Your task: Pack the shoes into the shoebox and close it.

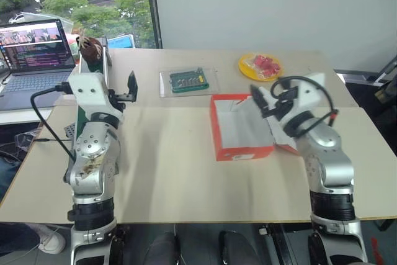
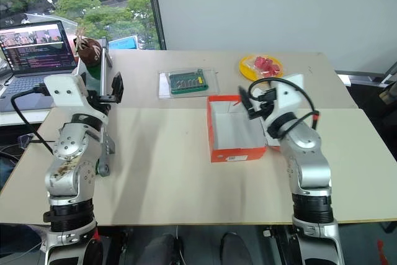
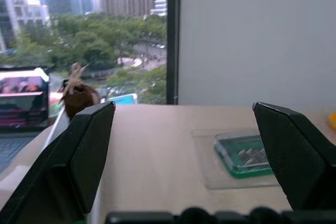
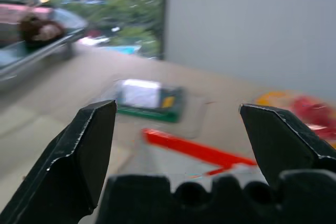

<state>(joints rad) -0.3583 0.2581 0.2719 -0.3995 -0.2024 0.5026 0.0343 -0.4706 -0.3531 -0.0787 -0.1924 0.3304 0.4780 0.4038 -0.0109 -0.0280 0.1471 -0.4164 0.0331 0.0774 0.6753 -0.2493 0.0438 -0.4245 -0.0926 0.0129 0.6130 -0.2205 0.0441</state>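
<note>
Over the near-left part of the desk (image 1: 186, 172) we see our left hand (image 3: 184, 150) raised, fingers (image 3: 89, 150) spread wide, nothing between them. It points out across the desk toward the window (image 3: 94, 30), at a brown tufted object (image 3: 77, 97) on a grey stand by the laptop (image 1: 36, 54). Our right hand (image 4: 178, 145) is up on the right side, also spread wide and holding nothing, hanging by the right edge of the shoebox (image 2: 232, 130). That box is red-orange with a white interior, sits right of the desk's centre, is open and looks empty inside; its lid lies folded out to the right, mostly hidden behind our right arm. We cannot make out the shoes for certain; the brown object at far left may be one, too small to tell. Beyond the box, a clear tray with a green case of small metal tool bits, apart from it. Farther right, a yellow plate (image 2: 260, 66) with red pieces.
</note>
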